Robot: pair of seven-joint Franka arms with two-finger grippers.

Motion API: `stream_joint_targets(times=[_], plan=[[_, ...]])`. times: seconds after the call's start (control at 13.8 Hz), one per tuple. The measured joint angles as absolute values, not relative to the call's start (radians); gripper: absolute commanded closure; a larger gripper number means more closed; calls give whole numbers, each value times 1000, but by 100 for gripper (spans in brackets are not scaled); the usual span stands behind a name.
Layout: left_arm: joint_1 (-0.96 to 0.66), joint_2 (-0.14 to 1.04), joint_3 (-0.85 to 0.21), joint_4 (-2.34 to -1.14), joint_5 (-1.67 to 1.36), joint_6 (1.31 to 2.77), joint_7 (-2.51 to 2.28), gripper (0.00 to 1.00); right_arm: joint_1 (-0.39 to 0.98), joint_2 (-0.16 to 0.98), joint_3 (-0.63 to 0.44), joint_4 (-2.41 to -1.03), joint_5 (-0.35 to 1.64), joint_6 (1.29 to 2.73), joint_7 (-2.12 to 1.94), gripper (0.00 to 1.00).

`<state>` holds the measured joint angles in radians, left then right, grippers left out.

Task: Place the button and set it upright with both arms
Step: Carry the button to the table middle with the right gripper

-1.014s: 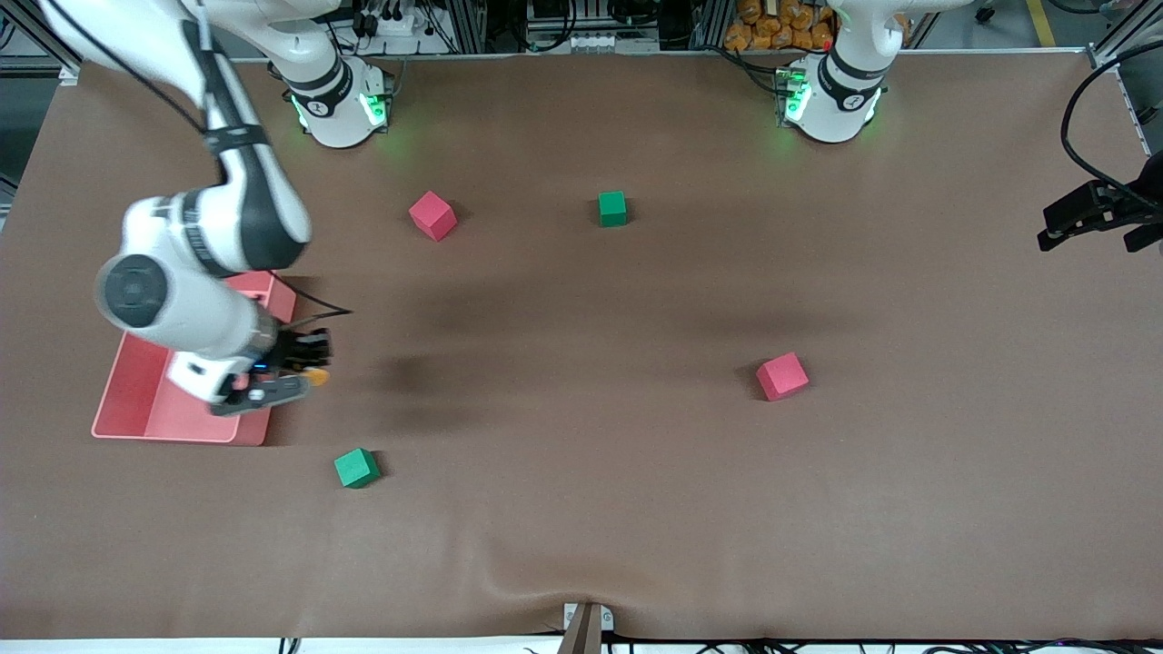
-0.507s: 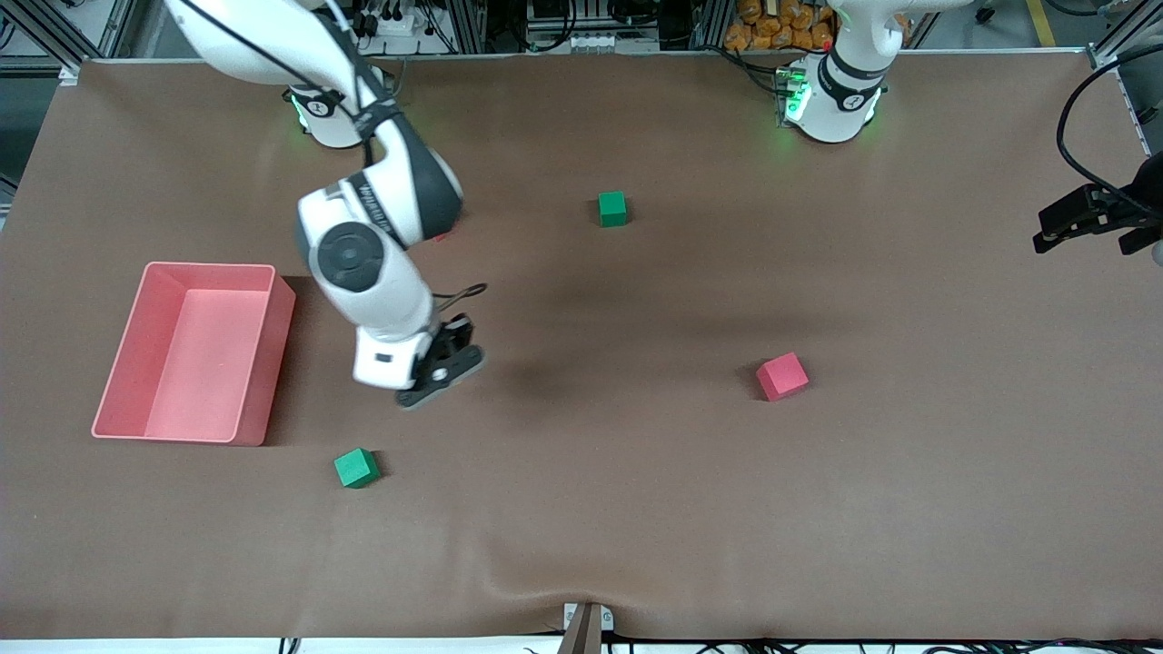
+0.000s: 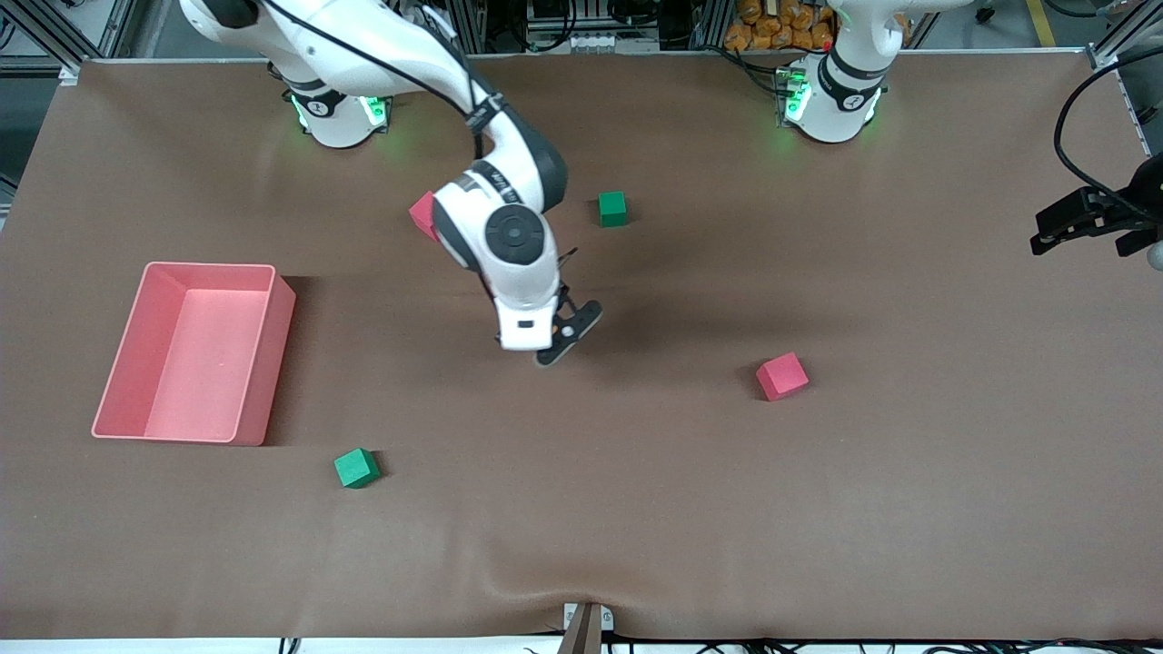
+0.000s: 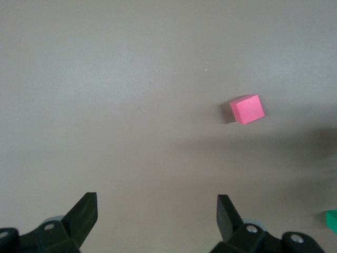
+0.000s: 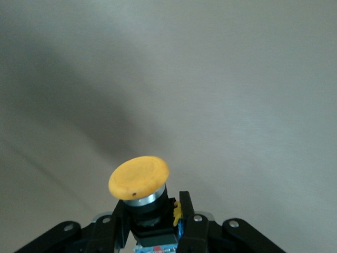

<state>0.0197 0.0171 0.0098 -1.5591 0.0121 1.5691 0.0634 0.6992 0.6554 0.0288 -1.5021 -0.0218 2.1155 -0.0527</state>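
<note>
My right gripper point(image 3: 568, 331) hangs over the bare middle of the table, shut on the button. In the right wrist view the button point(image 5: 138, 177) shows its round orange cap and black body, clamped between the two black fingers of the gripper point(image 5: 151, 208). In the front view the button is hidden by the hand. My left gripper point(image 3: 1081, 222) waits at the left arm's end of the table. It is open and empty in the left wrist view point(image 4: 156, 204).
A pink tray point(image 3: 263, 363) stands at the right arm's end. A red cube point(image 3: 781, 376) also shows in the left wrist view point(image 4: 246, 109). Another red cube point(image 3: 422, 213) is partly hidden by the right arm. Two green cubes point(image 3: 612, 208) point(image 3: 356, 468) lie on the table.
The right arm has swung from the pink tray's edge to over the middle of the table, with the button in its gripper. The left gripper has barely moved.
</note>
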Motion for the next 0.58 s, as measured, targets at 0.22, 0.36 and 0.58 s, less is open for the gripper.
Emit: stream_joint_targets(times=[0.22, 0.36, 0.58], plan=[[20, 21, 9, -1559, 12, 1569, 63, 0, 714, 699, 28, -1490, 40, 2177, 21, 95], [19, 24, 8, -1559, 12, 1569, 63, 0, 714, 723, 24, -1470, 143, 2179, 64, 95], [19, 26, 7, -1559, 12, 1569, 63, 0, 707, 756, 16, -1441, 199, 2179, 182, 91]])
